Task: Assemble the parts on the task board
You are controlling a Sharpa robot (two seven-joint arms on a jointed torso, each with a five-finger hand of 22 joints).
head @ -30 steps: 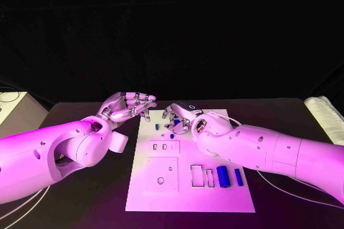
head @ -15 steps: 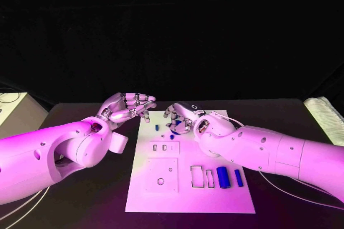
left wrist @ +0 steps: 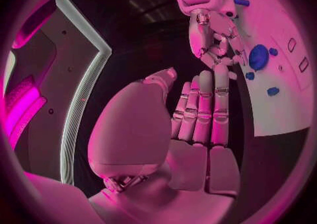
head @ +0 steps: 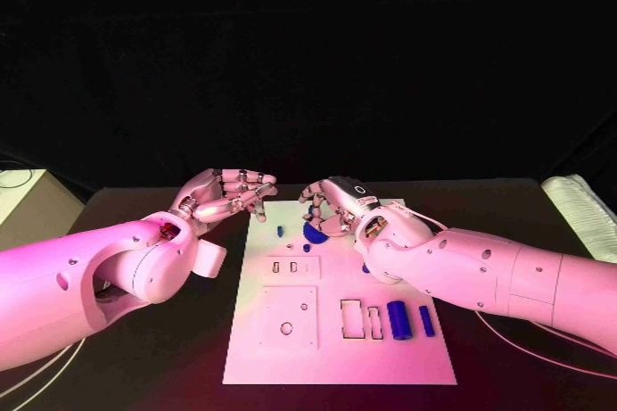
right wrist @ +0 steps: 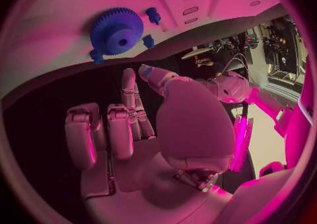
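Note:
The white task board (head: 328,340) lies in the middle of the table. A blue gear (head: 315,234) (right wrist: 117,30) (left wrist: 258,56) sits on its far part with small blue pegs (head: 281,227) (right wrist: 153,14) beside it. My right hand (head: 332,206) (right wrist: 126,123) hovers just behind the gear, fingers apart and holding nothing. My left hand (head: 226,193) (left wrist: 198,113) floats off the board's far left corner, fingers stretched out and empty. Two blue cylinders (head: 400,319) lie at the board's near right.
Rectangular slots (head: 352,316) and a square plate with a hole (head: 290,315) mark the board's near half. A pale box (head: 26,201) stands at the table's left edge and a white roll (head: 585,210) at its right edge.
My right hand has shifted a little by the blue gear; more of the gear now shows on the board. The left hand has barely moved.

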